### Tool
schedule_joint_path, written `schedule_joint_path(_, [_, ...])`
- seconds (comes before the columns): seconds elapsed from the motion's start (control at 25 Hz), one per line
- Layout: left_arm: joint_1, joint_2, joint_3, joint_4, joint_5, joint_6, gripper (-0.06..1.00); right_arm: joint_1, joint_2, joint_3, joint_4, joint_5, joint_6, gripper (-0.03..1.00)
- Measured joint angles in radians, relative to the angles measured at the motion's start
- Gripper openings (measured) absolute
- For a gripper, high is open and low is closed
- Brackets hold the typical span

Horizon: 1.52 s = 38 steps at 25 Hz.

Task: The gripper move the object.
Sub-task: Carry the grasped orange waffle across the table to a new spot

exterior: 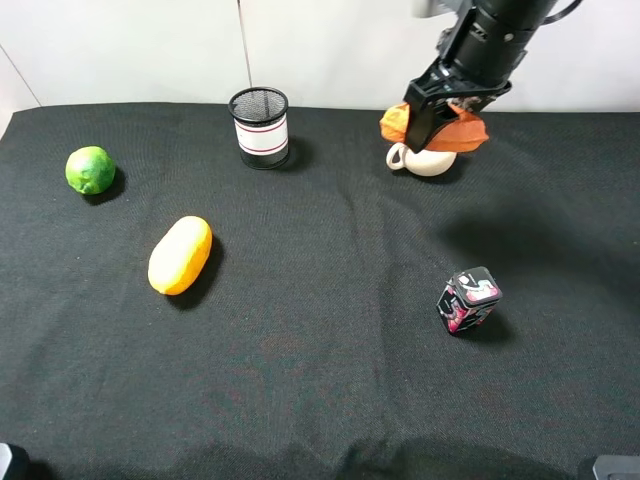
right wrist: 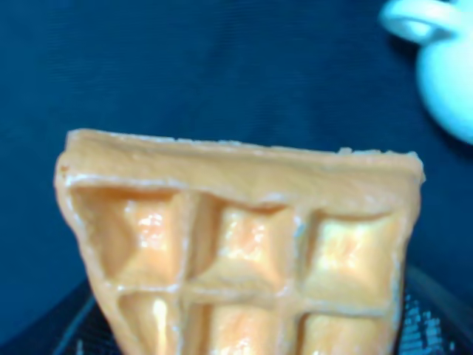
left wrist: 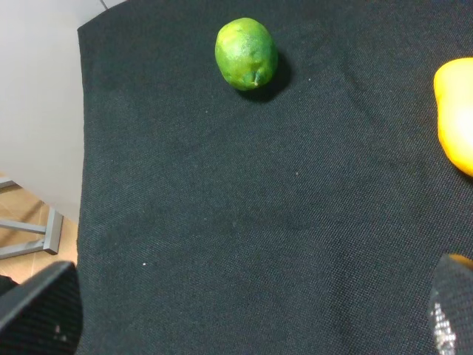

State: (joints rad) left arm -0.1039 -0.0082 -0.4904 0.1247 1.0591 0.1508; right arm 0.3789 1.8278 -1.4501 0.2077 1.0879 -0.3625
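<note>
My right gripper (exterior: 441, 108), a black claw on a thick black arm, is at the back right of the table. It is shut on the orange waffle slice (exterior: 462, 131) and holds it in the air, high over the cloth and well clear of a cream cup (exterior: 427, 161). In the right wrist view the waffle (right wrist: 244, 244) fills the frame, its square pockets facing the camera, with the cup (right wrist: 443, 81) beyond it. My left gripper (left wrist: 247, 307) is open and empty, its fingers wide apart over bare cloth near the table's left edge.
A black cloth (exterior: 320, 380) covers the table. On it are a lime (exterior: 90, 169), a smooth yellow-orange oblong fruit (exterior: 180, 255), a black mesh pen cup (exterior: 259, 127) and a small pink-and-black box (exterior: 469, 299). The left wrist view shows the lime (left wrist: 246, 54) and the fruit (left wrist: 457, 111).
</note>
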Motion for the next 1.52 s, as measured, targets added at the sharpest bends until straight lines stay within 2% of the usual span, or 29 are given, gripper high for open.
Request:
schedule_joint_path(0.76, [0.0,0.0,0.0,0.0,0.0,0.0,0.99,-0.264,0.017,0.0,-0.016,-0.146,0.015,0.51])
schedule_joint_path(1.24, [0.0,0.0,0.0,0.0,0.0,0.0,0.99,-0.359,0.073,0.0,-0.056,-0.24,0.048,0.51])
schedule_joint_path(1.52, [0.0,0.0,0.0,0.007,0.0,0.0,0.99,-0.382,0.137,0.0,-0.054,-0.296,0.05,0.51])
